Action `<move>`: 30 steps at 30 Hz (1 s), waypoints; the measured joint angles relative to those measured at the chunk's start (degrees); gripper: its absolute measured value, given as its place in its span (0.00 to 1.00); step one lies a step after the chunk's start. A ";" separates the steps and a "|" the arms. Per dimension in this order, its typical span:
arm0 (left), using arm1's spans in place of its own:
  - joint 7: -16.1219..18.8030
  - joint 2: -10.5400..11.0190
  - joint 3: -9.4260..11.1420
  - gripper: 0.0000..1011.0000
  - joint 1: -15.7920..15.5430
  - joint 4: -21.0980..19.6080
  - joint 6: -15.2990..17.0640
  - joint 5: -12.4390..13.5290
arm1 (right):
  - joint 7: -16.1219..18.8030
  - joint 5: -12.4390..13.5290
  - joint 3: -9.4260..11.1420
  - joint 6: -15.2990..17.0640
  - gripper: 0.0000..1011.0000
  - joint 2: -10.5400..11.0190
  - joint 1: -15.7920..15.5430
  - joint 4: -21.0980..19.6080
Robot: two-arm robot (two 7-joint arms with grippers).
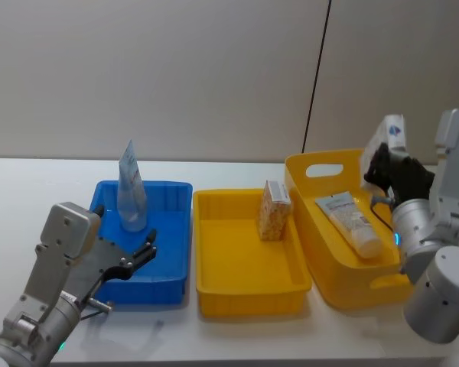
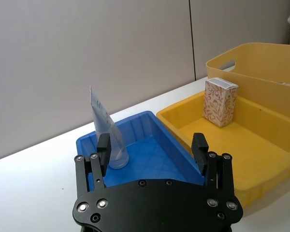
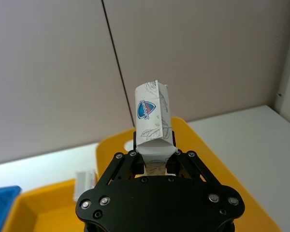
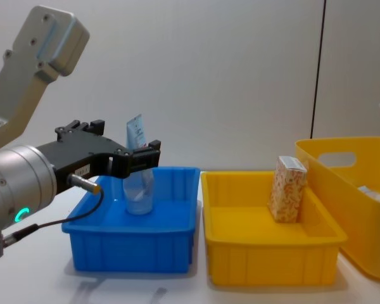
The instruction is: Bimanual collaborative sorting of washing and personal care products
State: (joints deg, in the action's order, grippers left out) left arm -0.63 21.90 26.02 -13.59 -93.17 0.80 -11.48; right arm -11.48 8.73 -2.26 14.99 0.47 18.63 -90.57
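Note:
A pale-blue tube (image 1: 130, 191) (image 2: 106, 130) (image 4: 138, 180) stands upright in the blue bin (image 1: 180, 245). My left gripper (image 1: 141, 252) (image 2: 152, 142) (image 4: 139, 158) hovers open and empty over the bin's near left part, just short of the tube. An orange-speckled carton (image 1: 274, 210) (image 2: 221, 102) (image 4: 288, 189) stands in the yellow tray (image 1: 245, 298). Another tube (image 1: 353, 222) lies flat in the yellow basket (image 1: 321, 164). My right gripper (image 1: 381, 164) (image 3: 154, 150) is shut on a white-blue carton (image 1: 386, 138) (image 3: 153, 108), held upright above the basket's far right side.
The three containers sit side by side on the white table (image 1: 30, 191): blue bin left, yellow tray in the middle, the taller handled basket (image 4: 367, 209) right. A grey wall stands close behind. Bare table lies left of the blue bin and along the front edge.

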 joint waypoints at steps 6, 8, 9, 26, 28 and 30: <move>0.00 0.00 0.00 0.99 0.00 0.00 0.00 0.00 | -1.21 -1.32 0.28 3.26 0.21 0.53 -0.02 1.06; 0.00 0.00 0.00 0.99 0.00 0.00 0.00 0.00 | -1.65 -1.88 0.36 4.69 0.21 0.72 0.06 1.70; 0.00 0.00 0.00 0.99 0.00 0.00 0.00 0.00 | -1.82 -2.12 0.36 5.22 0.21 0.79 0.12 2.06; 0.00 0.00 0.00 0.99 0.00 0.00 0.00 0.00 | -2.97 -4.58 0.14 10.91 0.34 1.54 1.67 8.24; 0.00 0.00 0.00 0.99 0.00 0.00 0.00 0.00 | -3.03 -4.69 0.12 11.13 0.40 1.57 1.73 8.50; 0.00 0.00 0.00 0.99 0.00 0.00 0.00 0.00 | -3.10 -4.85 0.09 11.38 0.47 1.60 1.82 8.86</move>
State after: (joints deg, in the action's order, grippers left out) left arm -0.62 21.89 26.02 -13.59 -93.17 0.80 -11.48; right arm -14.58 3.87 -2.17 26.37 2.06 20.45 -81.71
